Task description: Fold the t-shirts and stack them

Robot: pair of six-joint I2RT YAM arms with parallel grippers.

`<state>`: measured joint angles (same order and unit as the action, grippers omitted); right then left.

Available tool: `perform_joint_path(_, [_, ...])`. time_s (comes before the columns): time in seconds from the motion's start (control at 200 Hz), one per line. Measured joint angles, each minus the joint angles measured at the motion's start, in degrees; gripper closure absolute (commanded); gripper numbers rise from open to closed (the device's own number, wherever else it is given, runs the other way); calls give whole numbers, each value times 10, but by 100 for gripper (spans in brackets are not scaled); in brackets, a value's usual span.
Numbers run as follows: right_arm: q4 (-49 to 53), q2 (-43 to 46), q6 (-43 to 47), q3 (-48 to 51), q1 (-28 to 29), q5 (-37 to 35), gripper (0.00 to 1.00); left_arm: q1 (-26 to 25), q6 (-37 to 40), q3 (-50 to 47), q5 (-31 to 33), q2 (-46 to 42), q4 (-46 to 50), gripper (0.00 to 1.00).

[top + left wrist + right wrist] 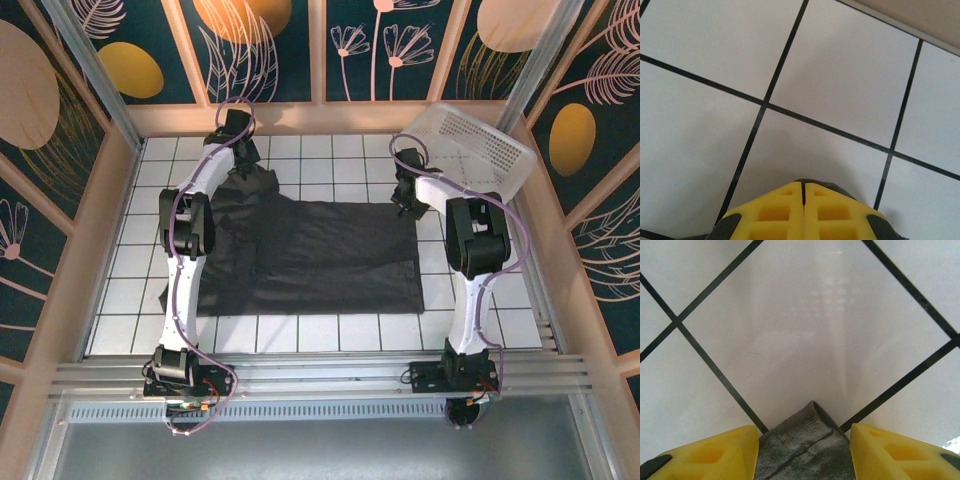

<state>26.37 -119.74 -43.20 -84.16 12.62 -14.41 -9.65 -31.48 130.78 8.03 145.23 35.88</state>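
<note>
T-shirt (320, 255), dark charcoal, spread flat mid-table on white tiles (300, 332), far-left corner bunched upward. White perforated basket (470, 150) tilted against far-right wall, apart from shirt. Left gripper (803, 186) clamped shut at raised corner, fabric rimming fingertips. Right gripper (805, 437) spread wide, straddling shirt's far-right corner. Open tile along near edge.

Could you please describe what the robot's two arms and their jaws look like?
The left arm and right arm both have white link shells with black joints. A lilac cable loops along each arm. The jaws are bright yellow plastic with recessed hollow pockets, set on dark grey holders.
</note>
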Motion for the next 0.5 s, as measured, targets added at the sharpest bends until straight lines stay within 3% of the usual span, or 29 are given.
perform_joint_path(0.27, [0, -7, 22, -4, 0, -15, 53, 0, 0, -2, -1, 0, 0, 100])
perform_joint_path(0.5, [4, -23, 44, -21, 0, -20, 84, 0, 0, -4, -1, 0, 0, 100])
